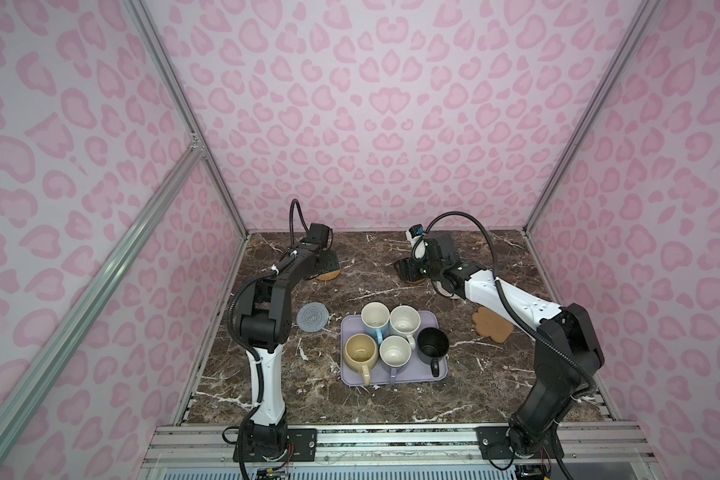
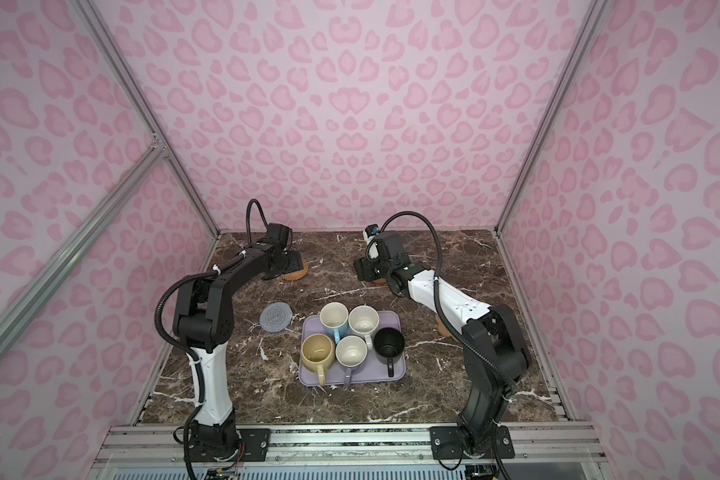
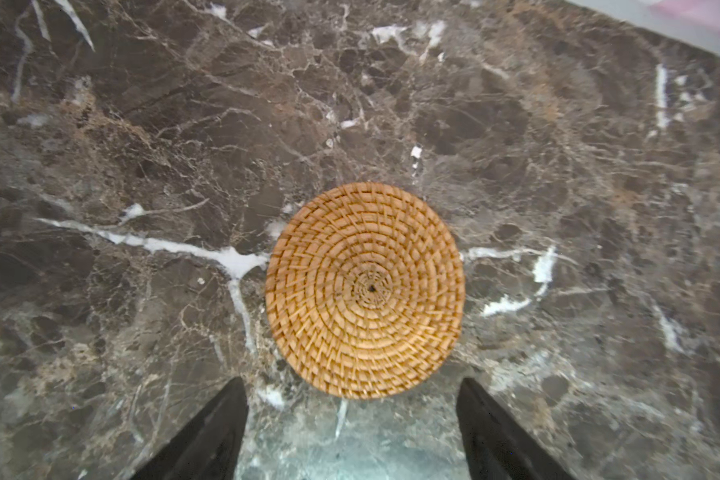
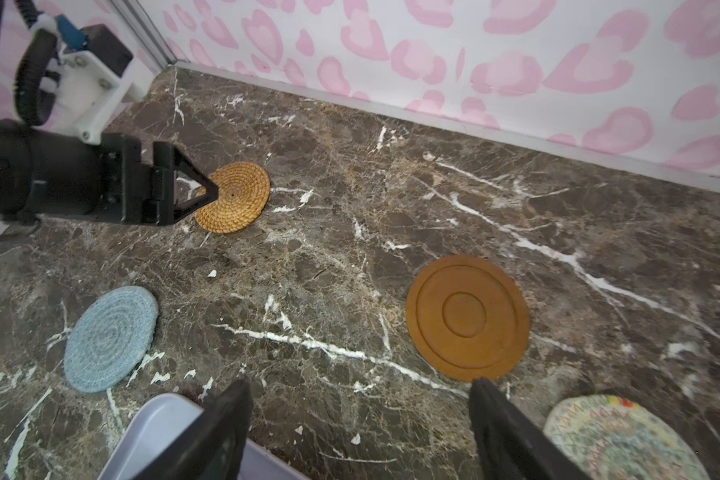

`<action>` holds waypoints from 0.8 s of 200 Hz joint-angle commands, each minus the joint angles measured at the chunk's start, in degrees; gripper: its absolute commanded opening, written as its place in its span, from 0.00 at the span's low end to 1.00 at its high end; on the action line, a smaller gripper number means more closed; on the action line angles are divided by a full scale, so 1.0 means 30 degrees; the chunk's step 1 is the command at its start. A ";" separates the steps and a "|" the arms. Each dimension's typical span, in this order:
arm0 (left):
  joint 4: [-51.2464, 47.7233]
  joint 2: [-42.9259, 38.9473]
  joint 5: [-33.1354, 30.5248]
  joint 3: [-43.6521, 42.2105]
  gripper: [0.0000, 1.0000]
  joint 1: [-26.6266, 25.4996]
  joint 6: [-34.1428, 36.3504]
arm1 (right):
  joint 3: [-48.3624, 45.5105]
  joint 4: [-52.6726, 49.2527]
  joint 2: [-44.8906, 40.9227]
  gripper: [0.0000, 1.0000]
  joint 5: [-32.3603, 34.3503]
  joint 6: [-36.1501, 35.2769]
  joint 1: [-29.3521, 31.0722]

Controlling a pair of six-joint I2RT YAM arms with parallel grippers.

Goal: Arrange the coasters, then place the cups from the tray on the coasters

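Left gripper [image 3: 352,386] with jaws apart and empty, low over one edge of the orange coaster [image 3: 364,291], on the table [image 3: 142,124] near the back wall. Right gripper [image 4: 360,384] open and empty too, well above the brown coaster [image 4: 468,318]. Risk with thin discs: scraping the table, or only pushing a coaster away instead of lifting it. Around: grey-blue coaster [image 4: 111,338], beige coaster [image 4: 624,440], probably under the right arm, paw coaster [image 1: 491,326]. Cups [image 1: 395,351] packed tight on the tray [image 1: 416,372]; danger of knocking a neighbour.

Clear middle — crowded tray [image 1: 412,375]
Bare desk [image 4: 329,270] between the orange coaster [image 4: 242,199] and brown coaster [image 4: 468,318]; five cups [image 1: 395,351] stand packed on the tray.
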 commanded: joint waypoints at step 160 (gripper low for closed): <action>-0.2947 0.1040 -0.0312 0.0080 0.70 -0.0115 -0.0706 | -0.1992 0.0559 -0.0613 0.78 -0.0583 0.0632 0.0292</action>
